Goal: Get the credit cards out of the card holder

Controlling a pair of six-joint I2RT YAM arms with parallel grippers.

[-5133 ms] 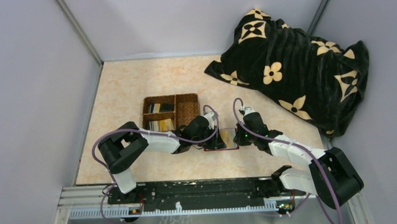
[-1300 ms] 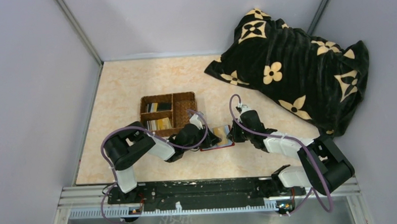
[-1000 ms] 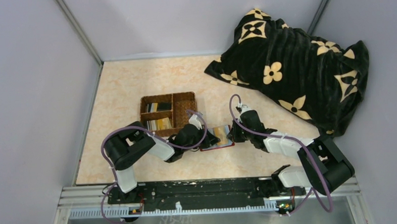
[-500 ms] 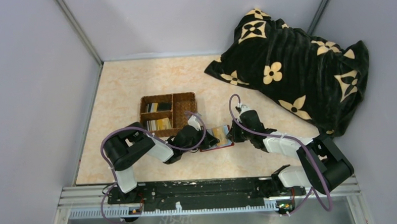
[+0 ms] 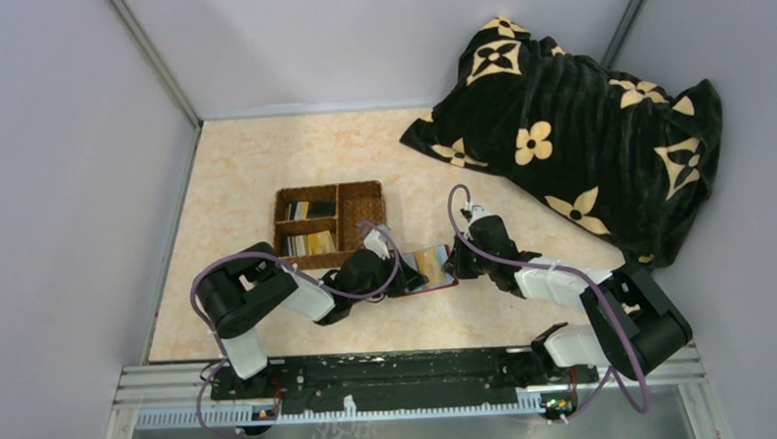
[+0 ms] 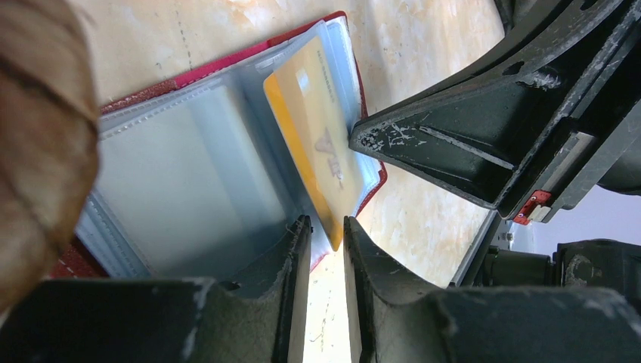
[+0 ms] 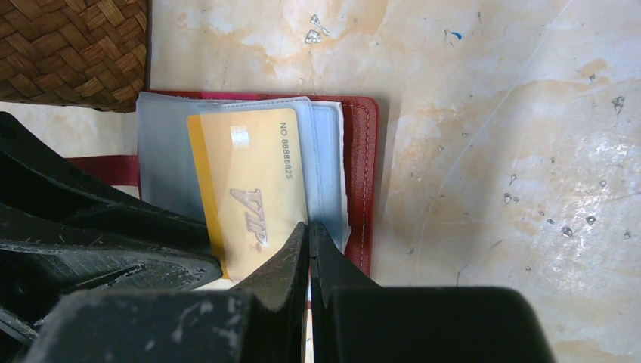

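The red card holder (image 5: 445, 280) (image 7: 365, 174) lies open just right of the basket, its clear pockets (image 6: 181, 174) fanned up. An orange-yellow credit card (image 7: 253, 181) (image 6: 317, 144) (image 5: 431, 265) sticks partway out of one pocket. My left gripper (image 6: 326, 223) (image 5: 408, 276) stands narrowly open, and the card's lower corner sits between its tips with a gap on either side. My right gripper (image 7: 308, 227) (image 5: 452, 266) is shut, with its tips pressed on the clear pocket edge beside the card. More credit cards (image 5: 308, 209) lie in the basket.
The brown wicker divided basket (image 5: 329, 186) (image 7: 68, 53) stands directly left of the holder, close to my left arm. A black blanket with cream flowers (image 5: 579, 132) fills the back right corner. Grey walls close in the left and far sides.
My left gripper's jaws have narrowed slightly around the card's corner, and the left arm has drawn slightly back to the left. The right gripper has stayed put.
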